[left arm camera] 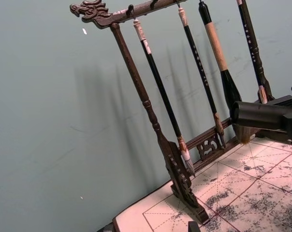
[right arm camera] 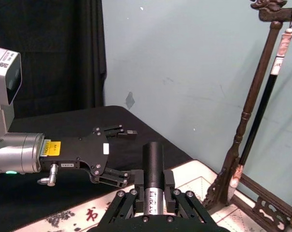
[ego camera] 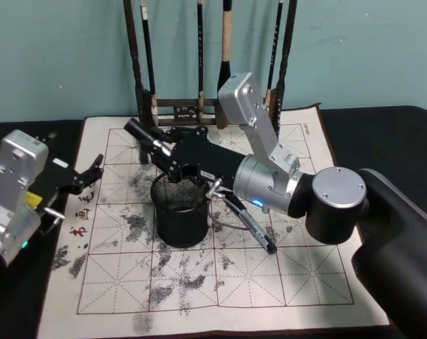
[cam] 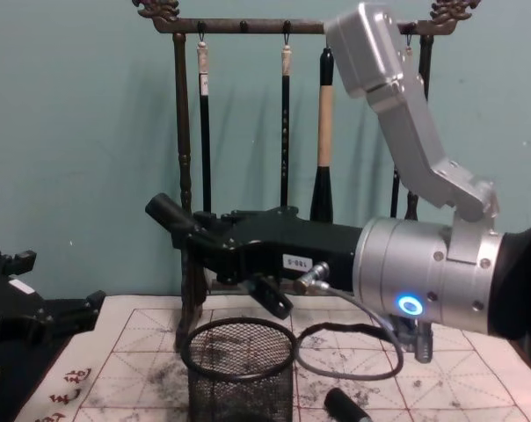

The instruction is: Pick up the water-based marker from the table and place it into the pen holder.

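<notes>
1. The left gripper [ego camera: 93,173], flat black metal on a silver arm, hovers over the left edge of the mat. Its fingers are spread and nothing is between them.
2. The table [ego camera: 383,134] is flat and black. On it lies a whitish mat [ego camera: 199,282] with a red grid, grey ink blotches and a brown border.
3. The pen holder [ego camera: 179,215], a round cup of black wire mesh with a solid rim, stands upright on the mat near its middle. In the chest view the mat shows through the mesh.
4. The marker [ego camera: 138,131], a smooth black cylinder with a pale label band, is up in the air and tilted. Its free end points up and to the left, above and just behind the holder's left rim, and it is not yet inside the cup.
5. The right gripper [ego camera: 160,152] is clamped on the marker's middle, directly above the holder's mouth.
6. A dark carved wooden brush rack [cam: 185,176] stands at the mat's far edge, with long brushes [cam: 325,114] hanging from its top bar.
7. A thin grey cable [cam: 336,352] loops under the right gripper's body.
8. A dark pen-like stick [ego camera: 252,224] lies slanted on the mat, just right of the holder.
</notes>
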